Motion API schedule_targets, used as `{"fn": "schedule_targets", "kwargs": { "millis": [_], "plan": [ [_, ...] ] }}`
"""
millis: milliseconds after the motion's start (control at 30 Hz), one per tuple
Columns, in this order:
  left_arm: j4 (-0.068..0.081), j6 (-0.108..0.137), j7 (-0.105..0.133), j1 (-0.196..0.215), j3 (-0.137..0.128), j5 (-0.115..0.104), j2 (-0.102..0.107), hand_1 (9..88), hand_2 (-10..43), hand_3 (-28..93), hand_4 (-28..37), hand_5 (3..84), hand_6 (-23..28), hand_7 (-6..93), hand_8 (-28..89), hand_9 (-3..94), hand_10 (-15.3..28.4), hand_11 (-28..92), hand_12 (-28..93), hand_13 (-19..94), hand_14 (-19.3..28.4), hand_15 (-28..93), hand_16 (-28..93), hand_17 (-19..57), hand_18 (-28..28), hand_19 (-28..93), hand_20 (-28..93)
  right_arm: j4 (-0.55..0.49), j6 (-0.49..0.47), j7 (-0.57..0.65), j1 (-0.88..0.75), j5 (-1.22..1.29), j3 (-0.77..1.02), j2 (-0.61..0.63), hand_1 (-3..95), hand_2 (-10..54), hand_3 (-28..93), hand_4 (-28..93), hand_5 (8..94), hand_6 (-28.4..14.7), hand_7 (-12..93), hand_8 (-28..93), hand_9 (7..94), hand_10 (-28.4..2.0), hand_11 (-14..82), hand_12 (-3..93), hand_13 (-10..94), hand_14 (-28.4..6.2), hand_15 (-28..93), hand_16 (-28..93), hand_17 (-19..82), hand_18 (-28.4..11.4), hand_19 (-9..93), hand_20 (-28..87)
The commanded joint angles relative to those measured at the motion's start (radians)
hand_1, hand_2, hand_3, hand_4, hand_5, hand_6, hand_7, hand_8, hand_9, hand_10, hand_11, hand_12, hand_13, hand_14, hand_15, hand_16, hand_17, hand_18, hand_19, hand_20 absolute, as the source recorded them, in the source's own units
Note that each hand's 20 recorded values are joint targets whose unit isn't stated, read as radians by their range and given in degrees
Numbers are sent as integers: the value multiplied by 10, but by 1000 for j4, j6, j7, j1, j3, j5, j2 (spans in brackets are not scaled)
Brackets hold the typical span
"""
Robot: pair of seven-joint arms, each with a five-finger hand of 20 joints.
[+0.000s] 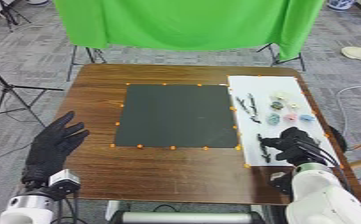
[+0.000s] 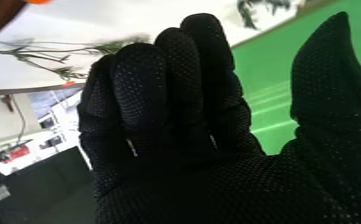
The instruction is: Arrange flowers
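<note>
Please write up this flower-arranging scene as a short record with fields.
Table: brown wood
Mat: dark, marked around with orange dots
White sheet: right of the mat
Flowers: on the sheet, among them pink, blue and pale yellow
Sprigs: on the sheet, some left of the flowers, one beside the right hand
Left hand: at the table's left side, fingers open
Right hand: over the sheet's near part, fingers extended, palm holding nothing

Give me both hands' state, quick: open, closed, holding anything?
Left hand: open, empty, at the table's left side.
Right hand: open, nothing in its grasp, at the white sheet.
</note>
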Motion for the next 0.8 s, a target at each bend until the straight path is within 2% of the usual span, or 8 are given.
{"fn": "schedule_targets", "kwargs": {
  "millis": [33, 300, 467, 533, 600, 800],
  "plan": [
    [-5, 3, -3, 16, -7, -2, -8, 237, 44, 811, -221, 353, 88, 151, -102, 360, 204, 294, 99, 260, 266, 530, -94, -114, 234, 558, 29, 27, -59, 67, 22, -108, -80, 49, 242, -25, 869, -238, 553, -76, 618, -239, 586, -205, 684, 207, 592, -170, 865, 125, 243, -260, 906, 302],
    [-3, 1, -8, 13, -7, -1, -9, 235, 44, 811, -220, 353, 89, 151, -102, 360, 203, 295, 100, 261, 267, 531, -95, -114, 234, 558, 29, 52, -79, 86, 49, -162, -144, 65, 257, -44, 870, -246, 549, -76, 597, -236, 582, -204, 680, 208, 590, -165, 860, 128, 241, -262, 902, 293],
    [-2, 0, -13, 10, -6, 0, -12, 235, 44, 811, -221, 353, 89, 151, -102, 360, 203, 296, 99, 261, 267, 530, -95, -114, 234, 558, 28, 78, -125, 82, 120, -243, -243, 85, 265, -49, 871, -249, 550, -75, 597, -233, 583, -204, 678, 207, 591, -164, 859, 128, 241, -262, 903, 288],
    [-1, -3, -16, 5, -7, 2, -14, 236, 44, 811, -221, 353, 89, 151, -102, 360, 203, 296, 100, 261, 266, 530, -95, -114, 234, 558, 28, 91, -125, 89, 150, -248, -276, 85, 284, -63, 869, -265, 545, -73, 598, -113, 586, -202, 680, 204, 593, -162, 858, 125, 242, -261, 906, 279],
    [-1, -2, -14, 6, -5, 0, -11, 236, 44, 812, -221, 353, 89, 151, -102, 360, 203, 297, 100, 261, 266, 530, -95, -114, 234, 558, 28, 97, -132, 93, 162, -240, -289, 82, 293, -70, 868, -268, 544, -72, 593, -62, 587, -202, 680, 204, 594, -161, 858, 126, 244, -261, 908, 274],
    [-2, -1, -12, 11, -9, 1, -14, 236, 44, 811, -221, 353, 89, 151, -102, 359, 202, 296, 99, 260, 266, 529, -95, -114, 234, 558, 28, 112, -144, 102, 164, -240, -299, 82, 310, -79, 864, -274, 547, -71, 596, -9, 592, -200, 679, 204, 600, -158, 855, 127, 248, -262, 910, 269]
  ]
}}
